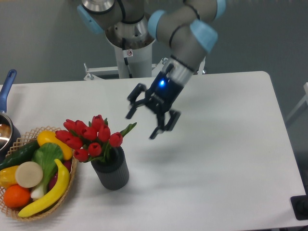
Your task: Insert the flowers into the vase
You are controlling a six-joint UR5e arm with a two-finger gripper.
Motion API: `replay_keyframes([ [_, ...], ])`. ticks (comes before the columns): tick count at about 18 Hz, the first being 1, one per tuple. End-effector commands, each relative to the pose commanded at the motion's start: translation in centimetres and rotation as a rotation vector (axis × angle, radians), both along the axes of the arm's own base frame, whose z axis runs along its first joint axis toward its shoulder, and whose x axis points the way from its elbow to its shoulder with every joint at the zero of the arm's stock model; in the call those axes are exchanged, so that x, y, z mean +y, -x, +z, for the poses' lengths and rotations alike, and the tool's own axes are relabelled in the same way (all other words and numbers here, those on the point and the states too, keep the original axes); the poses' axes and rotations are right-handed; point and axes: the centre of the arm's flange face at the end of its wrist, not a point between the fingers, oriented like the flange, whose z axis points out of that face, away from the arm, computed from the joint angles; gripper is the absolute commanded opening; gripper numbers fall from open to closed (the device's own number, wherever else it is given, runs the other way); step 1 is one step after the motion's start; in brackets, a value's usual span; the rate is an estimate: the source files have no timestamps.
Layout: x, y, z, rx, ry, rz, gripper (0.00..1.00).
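We see the flowers [91, 137] standing in the vase [111, 170], red heads leaning toward the woven basket [72, 183] of fruit and vegetables just beside it on the white table [216, 159]. Our gripper [149, 118] hangs above the table, up and to the right of the bunch, fingers spread apart with nothing between them. A blue pot handle [6, 86] shows at the left edge.
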Motion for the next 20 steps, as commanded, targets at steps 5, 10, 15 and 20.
replay_keyframes([
  [5, -3.6, 1.7, 2.8, 0.098, 0.088, 0.114, 1.0],
  [10, -7.2, 2.6, 7.2, 0.101, 0.26, 0.188, 1.0],
  [15, -11.9, 4.8, 11.4, 0.053, 0.411, 0.025, 1.0],
  [20, -17.2, 5.9, 14.5, 0.052, 0.445, -0.109, 1.0],
])
